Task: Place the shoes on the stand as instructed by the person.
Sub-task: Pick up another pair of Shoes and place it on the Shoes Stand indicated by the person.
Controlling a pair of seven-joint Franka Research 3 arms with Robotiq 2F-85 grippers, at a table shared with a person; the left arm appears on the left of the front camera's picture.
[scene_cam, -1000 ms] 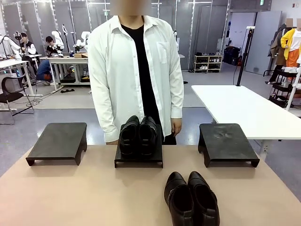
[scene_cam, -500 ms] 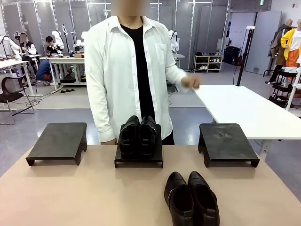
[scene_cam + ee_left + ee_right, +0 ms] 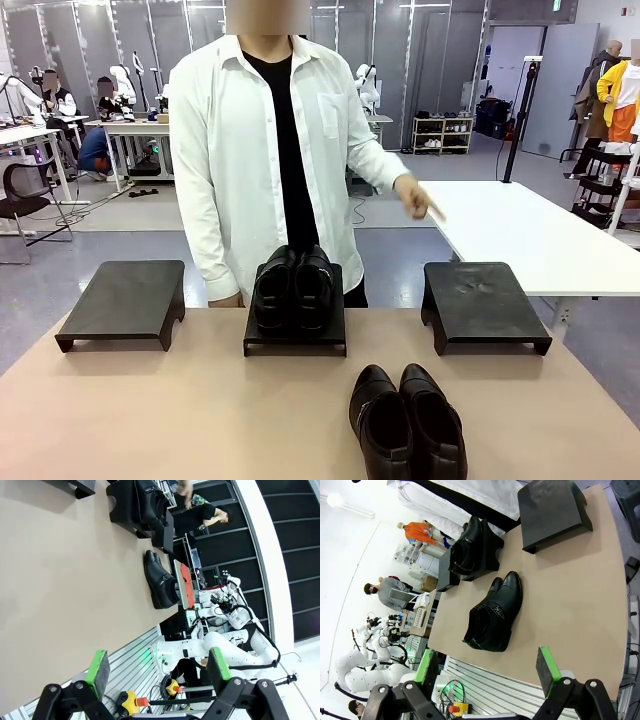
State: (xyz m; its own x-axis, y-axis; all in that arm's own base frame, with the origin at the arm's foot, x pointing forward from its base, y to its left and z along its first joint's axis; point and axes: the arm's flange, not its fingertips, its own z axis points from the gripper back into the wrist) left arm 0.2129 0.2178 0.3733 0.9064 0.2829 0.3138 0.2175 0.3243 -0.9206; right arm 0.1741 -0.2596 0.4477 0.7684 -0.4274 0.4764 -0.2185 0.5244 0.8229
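Observation:
A pair of low black shoes (image 3: 293, 288) stands on the middle stand (image 3: 295, 338). The higher-topped black pair (image 3: 407, 420) rests on the tan table near its front edge, right of centre. Behind the table the person (image 3: 260, 150) holds one hand (image 3: 415, 197) out, finger pointing down toward the right stand (image 3: 485, 300). My left gripper (image 3: 158, 666) is open, high above the table and far from the boots (image 3: 160, 580). My right gripper (image 3: 487, 667) is also open, hovering above the near table edge with the boots (image 3: 492, 612) ahead of it.
A third black stand (image 3: 120, 300) sits bare at the far left. A white table (image 3: 520, 230) stands behind on the right. The tan tabletop (image 3: 180, 410) is bare on the left and in front of the stands.
The person's hand has come up from their side and swung out to the right, now pointing down toward the right stand. Shoes and grippers have not moved.

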